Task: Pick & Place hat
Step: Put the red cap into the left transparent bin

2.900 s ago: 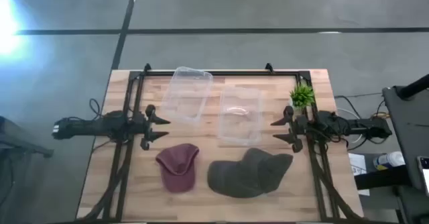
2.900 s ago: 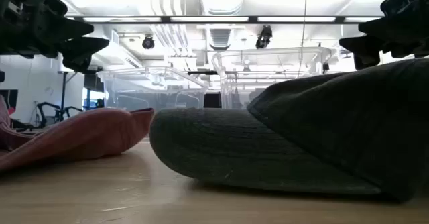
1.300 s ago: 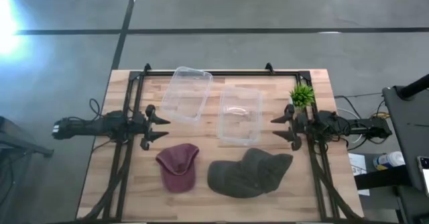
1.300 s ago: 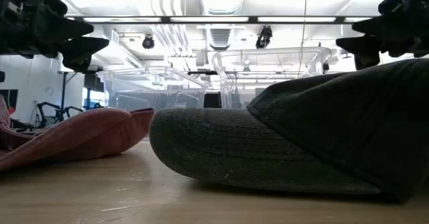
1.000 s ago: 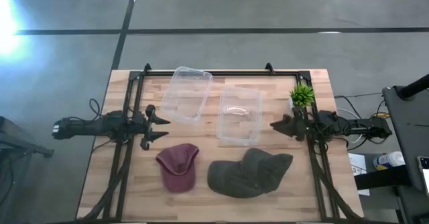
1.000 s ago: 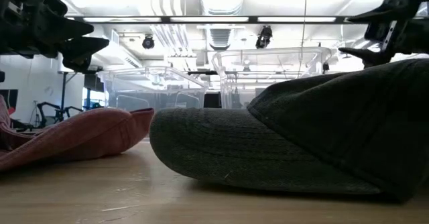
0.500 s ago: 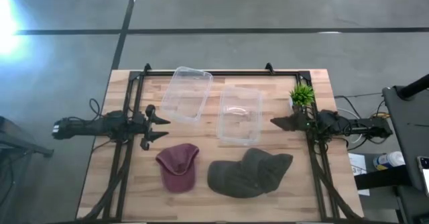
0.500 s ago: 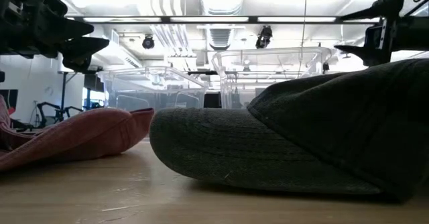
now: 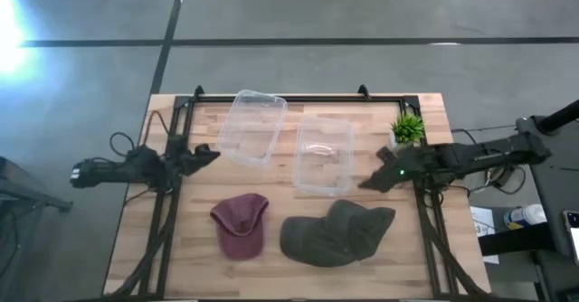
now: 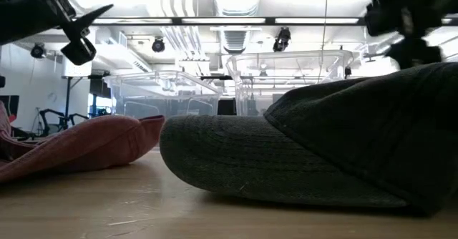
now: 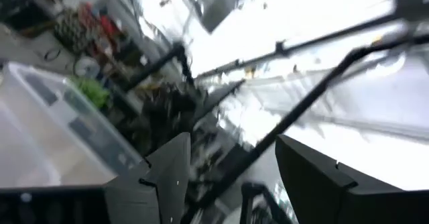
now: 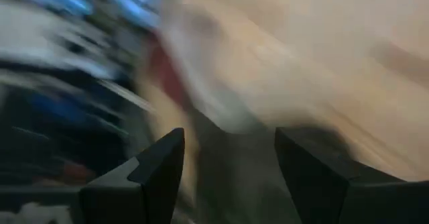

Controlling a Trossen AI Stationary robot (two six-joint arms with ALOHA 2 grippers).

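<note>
A maroon cap (image 9: 240,223) lies flat on the wooden table, near the front left of centre. A larger dark grey cap (image 9: 336,232) lies to its right, and in the low view (image 10: 322,146) its brim rests on the table. My left gripper (image 9: 206,152) is open and empty, raised off the table's left side; the left wrist view (image 11: 231,157) looks up past its fingers. My right gripper (image 9: 369,181) is open and empty, just beyond the dark cap's far right side. The right wrist view (image 12: 228,150) is blurred.
Two clear plastic containers (image 9: 253,126) (image 9: 324,153) stand side by side at the table's middle and far part. A small green plant (image 9: 407,128) stands at the far right. A black frame (image 9: 271,97) runs along the far edge and both sides.
My right gripper has swung out from the table's right side toward the near edge and the dark grey cap, tipping downward. My left gripper has rolled about its axis, tipped upward and shifted a little toward the far edge. Both caps lie as before.
</note>
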